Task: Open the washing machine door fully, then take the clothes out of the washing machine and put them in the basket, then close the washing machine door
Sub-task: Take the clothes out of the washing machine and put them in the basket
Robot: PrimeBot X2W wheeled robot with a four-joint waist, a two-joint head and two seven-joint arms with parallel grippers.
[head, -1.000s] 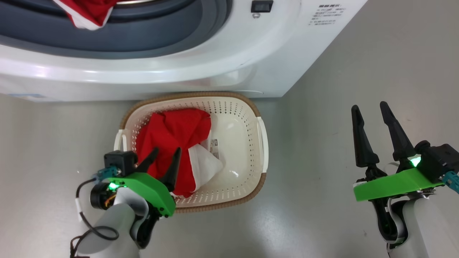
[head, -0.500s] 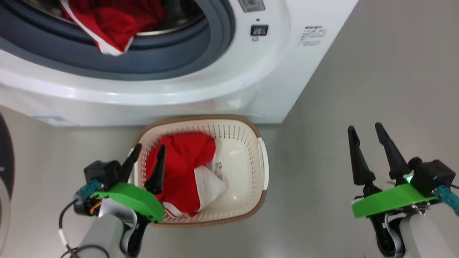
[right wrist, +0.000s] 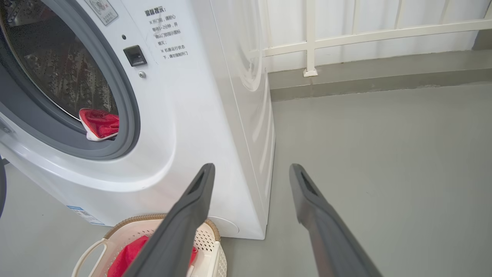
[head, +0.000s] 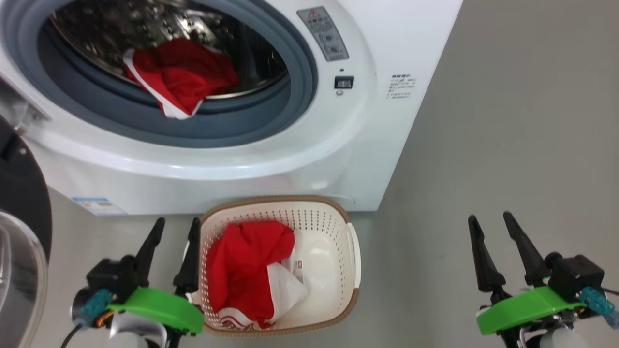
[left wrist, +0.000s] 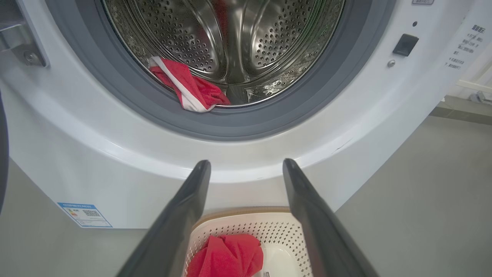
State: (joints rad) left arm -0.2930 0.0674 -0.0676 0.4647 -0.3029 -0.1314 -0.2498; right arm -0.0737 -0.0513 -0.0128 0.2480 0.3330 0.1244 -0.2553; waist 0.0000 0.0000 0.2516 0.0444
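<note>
Grey floor (head: 508, 121) runs along the right of the washing machine (head: 271, 159), and in the right wrist view a white railing (right wrist: 369, 34) stands against the wall behind it. The washing machine door (head: 26, 203) hangs swung out at the far left, black rim above clear glass, close to the left gripper (head: 177, 221). A blue-edged sticker (head: 99, 205) sits low on the machine's front.

The basket (head: 319, 227) stands on the floor against the machine's base, below the round opening. A red garment (head: 242, 266) with a white panel lies crumpled in its left half. The right half is bare, and a label shows at the garment's edge.

Inside the perforated steel drum (left wrist: 230, 34) a second red garment (head: 181, 77) lies at the front, and its white-trimmed edge droops onto the grey rubber ring (head: 232, 130).

The left gripper hovers just left of the basket, fingers spread and empty, the inner finger at the basket's left rim. The right gripper (head: 488, 216) hangs over bare floor well right of the basket, fingers likewise spread, holding nothing.
</note>
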